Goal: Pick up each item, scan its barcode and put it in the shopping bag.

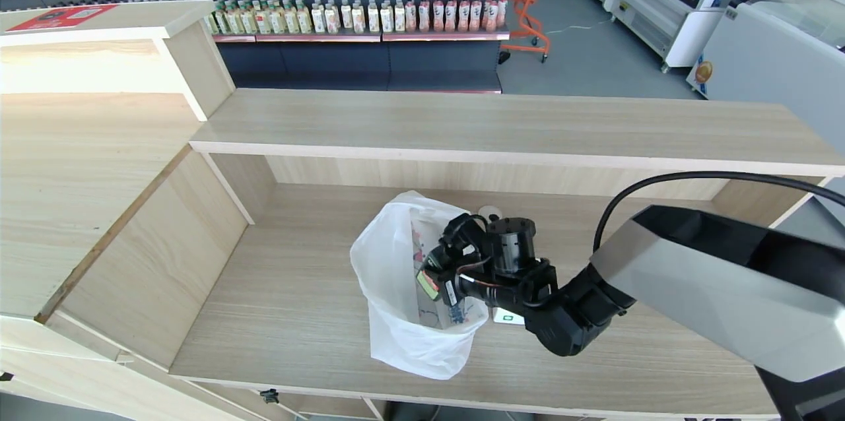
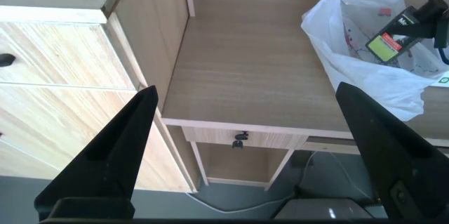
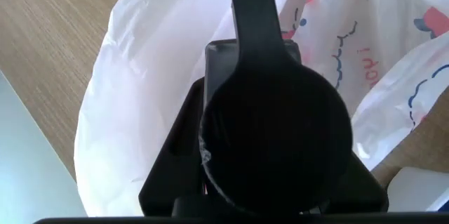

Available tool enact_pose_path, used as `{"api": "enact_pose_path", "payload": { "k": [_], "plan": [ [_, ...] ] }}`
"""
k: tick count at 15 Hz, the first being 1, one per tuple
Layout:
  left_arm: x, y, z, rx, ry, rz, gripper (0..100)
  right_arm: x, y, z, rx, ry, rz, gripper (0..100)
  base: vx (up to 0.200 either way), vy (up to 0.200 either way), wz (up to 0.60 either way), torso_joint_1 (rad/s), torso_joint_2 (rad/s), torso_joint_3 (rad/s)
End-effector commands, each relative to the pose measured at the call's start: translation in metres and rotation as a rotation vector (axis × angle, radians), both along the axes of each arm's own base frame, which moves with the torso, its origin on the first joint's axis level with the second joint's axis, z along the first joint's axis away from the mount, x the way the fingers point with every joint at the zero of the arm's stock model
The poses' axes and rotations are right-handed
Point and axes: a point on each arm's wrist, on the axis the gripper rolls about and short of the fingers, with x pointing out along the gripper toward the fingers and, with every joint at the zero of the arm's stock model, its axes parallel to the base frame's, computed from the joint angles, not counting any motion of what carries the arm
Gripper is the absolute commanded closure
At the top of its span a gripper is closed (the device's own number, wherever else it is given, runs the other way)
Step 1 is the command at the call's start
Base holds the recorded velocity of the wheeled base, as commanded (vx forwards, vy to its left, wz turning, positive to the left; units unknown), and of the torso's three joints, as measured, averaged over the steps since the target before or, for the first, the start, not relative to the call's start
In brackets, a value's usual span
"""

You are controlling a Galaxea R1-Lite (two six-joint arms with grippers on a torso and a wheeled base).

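Right hand (image 1: 436, 279) is down in the mouth of the shopping bag (image 1: 389, 289), and I can't tell whether it carries an item or is bare: a dark round shape (image 3: 273, 140) sits right against the wrist camera and hides the working end. That's the first worry, because any release here goes in half blind. The bag is thin white plastic, standing slack on the bench (image 1: 284, 302) toward the front edge with nothing bracing it, and what looks like a carton (image 1: 432, 315) is inside. If the hand rises with film caught on it, I'd expect the whole bag to lift or tip, and the spill heads for that front edge. If an item lands on the rim and not through the mouth, the rim folds in and the item rolls out across the bench. Just beside the bag, on the robot's right, a small white device (image 1: 508, 317) lies under the arm, so a dragged bag or a low wrist could knock it. The left hand (image 2: 247, 89) hangs wide, holding nothing, out in front of the bench and well apart from the bag, too far off to steady anything.
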Motion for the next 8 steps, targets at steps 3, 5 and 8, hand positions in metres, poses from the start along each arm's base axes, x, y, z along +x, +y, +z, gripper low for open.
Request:
{"api": "enact_pose_path", "payload": {
  "k": [3,5,8],
  "plan": [
    [0.0,0.0,0.0,0.0,0.0,0.0,0,0.005,0.007,-0.015,-0.019,0.002,0.01,100,0.0,0.0,0.0,0.0,0.0,0.0],
    [0.0,0.0,0.0,0.0,0.0,0.0,0,0.006,0.007,-0.02,-0.025,0.008,0.009,100,0.0,0.0,0.0,0.0,0.0,0.0],
    [0.0,0.0,0.0,0.0,0.0,0.0,0,0.008,0.007,-0.027,-0.046,0.0,0.013,0,0.0,0.0,0.0,0.0,0.0,0.0]
  ]
}}
